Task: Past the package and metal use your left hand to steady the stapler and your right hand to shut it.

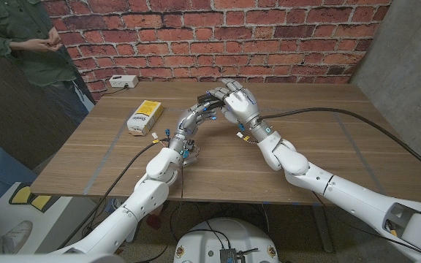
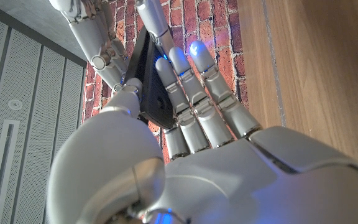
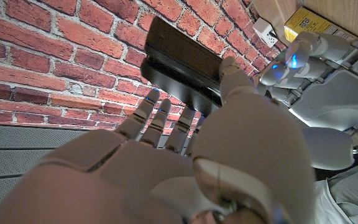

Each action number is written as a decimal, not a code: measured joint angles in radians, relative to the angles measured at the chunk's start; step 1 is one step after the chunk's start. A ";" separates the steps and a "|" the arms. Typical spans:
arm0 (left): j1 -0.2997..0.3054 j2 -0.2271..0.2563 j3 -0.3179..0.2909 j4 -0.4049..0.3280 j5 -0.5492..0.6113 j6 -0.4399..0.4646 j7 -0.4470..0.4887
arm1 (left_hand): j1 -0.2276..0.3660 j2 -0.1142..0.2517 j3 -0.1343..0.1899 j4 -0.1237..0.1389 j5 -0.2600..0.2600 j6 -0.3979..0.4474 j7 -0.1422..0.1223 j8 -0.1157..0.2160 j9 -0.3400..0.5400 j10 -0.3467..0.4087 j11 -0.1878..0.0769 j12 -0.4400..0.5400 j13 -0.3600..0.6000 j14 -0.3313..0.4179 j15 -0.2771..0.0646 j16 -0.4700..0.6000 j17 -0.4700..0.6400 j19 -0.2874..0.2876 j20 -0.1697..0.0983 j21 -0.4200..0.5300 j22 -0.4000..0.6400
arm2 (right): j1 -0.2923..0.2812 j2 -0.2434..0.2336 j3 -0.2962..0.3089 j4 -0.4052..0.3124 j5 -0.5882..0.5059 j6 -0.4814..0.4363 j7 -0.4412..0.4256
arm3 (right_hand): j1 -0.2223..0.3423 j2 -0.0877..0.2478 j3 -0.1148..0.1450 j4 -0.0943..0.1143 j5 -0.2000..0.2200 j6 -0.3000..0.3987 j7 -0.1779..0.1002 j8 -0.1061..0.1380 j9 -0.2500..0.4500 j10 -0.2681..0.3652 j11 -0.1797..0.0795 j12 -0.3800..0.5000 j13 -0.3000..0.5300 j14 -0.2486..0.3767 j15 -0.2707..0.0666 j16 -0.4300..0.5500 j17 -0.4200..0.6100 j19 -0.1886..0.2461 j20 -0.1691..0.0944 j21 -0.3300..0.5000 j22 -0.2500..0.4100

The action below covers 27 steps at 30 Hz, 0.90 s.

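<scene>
- Stapler (image 3: pixel 182 68): a black body sits between the two robot hands toward the far middle of the table (image 1: pixel 320 139), near the edge that meets the brick wall. The head view hides most of it behind the fingers.
- Left hand (image 1: pixel 202 109) grasps the stapler from its side, fingers (image 2: pixel 194 93) laid along the black casing and thumb wrapped around it, so the steadying part of the task looks to be in place.
- Right hand (image 1: pixel 241 104) lies over the top of the stapler, its fingers (image 3: pixel 160 121) curled down across the upper arm and thumb pressing beside it. It holds the stapler rather than hanging free.
- Whether the stapler is fully shut cannot be told, since the hinge gap is covered. Judging by the hands' position, the closing press is underway or just finishing, and letting go remains.
- Yellow package (image 1: pixel 144 116) lies near the table's left edge, well apart from the hands.
- A person (image 1: pixel 28 44) stands beyond the far left corner.
</scene>
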 measured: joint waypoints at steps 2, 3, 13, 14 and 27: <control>0.001 0.000 0.000 0.001 0.005 -0.005 0.001 | -0.012 -0.012 -0.013 0.003 0.000 -0.006 -0.002 -0.002 -0.009 -0.016 0.002 -0.010 -0.003 -0.015 0.006 -0.006 -0.008 -0.002 0.002 0.000 0.000 | -0.001 0.000 0.003 -0.001 0.004 0.001 -0.001 | 0.000 0.000 0.000 0.000 0.000 0.000 0.000 0.000 0.000 0.002 -0.001 0.000 0.000 0.004 0.004 0.000 0.000 0.000 0.000 0.000 0.000; 0.001 0.000 0.000 0.002 0.005 -0.005 0.001 | -0.018 -0.018 -0.018 0.005 0.000 -0.015 -0.004 -0.002 -0.012 -0.025 0.004 -0.017 -0.006 -0.020 0.012 -0.011 -0.012 -0.006 0.001 0.000 0.000 | -0.001 0.000 0.003 -0.001 0.006 0.001 -0.001 | 0.000 0.000 0.000 0.000 0.000 0.000 0.000 0.000 -0.001 0.002 -0.001 0.000 0.000 0.004 0.004 0.000 0.000 0.003 0.003 0.000 0.000; 0.003 0.000 0.001 0.006 0.026 -0.022 0.014 | -0.048 -0.048 -0.054 0.012 0.000 -0.121 -0.020 -0.016 -0.048 -0.112 0.008 -0.079 -0.017 -0.119 0.045 -0.055 -0.046 -0.033 0.010 -0.015 -0.005 | -0.008 -0.001 0.017 -0.007 0.020 -0.001 -0.003 | 0.002 0.002 -0.002 0.002 0.000 0.006 0.006 -0.007 -0.003 0.005 -0.005 0.000 0.000 0.009 -0.002 0.000 0.000 0.005 0.005 -0.004 0.000; 0.004 0.000 0.001 0.006 0.028 -0.023 0.017 | -0.052 -0.052 -0.060 0.013 0.000 -0.151 -0.022 -0.019 -0.055 -0.124 0.008 -0.087 -0.017 -0.136 0.049 -0.061 -0.049 -0.041 0.009 -0.015 -0.005 | -0.008 -0.001 0.017 -0.007 0.020 -0.002 -0.003 | 0.003 0.003 -0.003 0.003 0.000 0.006 0.006 -0.008 -0.003 0.005 -0.005 0.000 0.000 0.009 -0.002 0.000 0.000 0.005 0.005 -0.004 0.000; 0.006 -0.007 0.003 0.007 0.036 -0.030 0.027 | -0.066 -0.065 -0.078 0.020 0.000 -0.287 -0.038 -0.025 -0.094 -0.174 0.011 -0.120 -0.014 -0.203 0.074 -0.072 -0.058 -0.055 0.012 -0.032 -0.005 | -0.016 -0.005 0.027 -0.018 0.024 -0.008 -0.009 | 0.003 0.002 -0.005 0.004 0.000 0.006 0.006 -0.008 -0.004 0.007 -0.003 -0.002 -0.001 0.009 -0.002 0.007 0.000 0.014 0.007 -0.008 0.000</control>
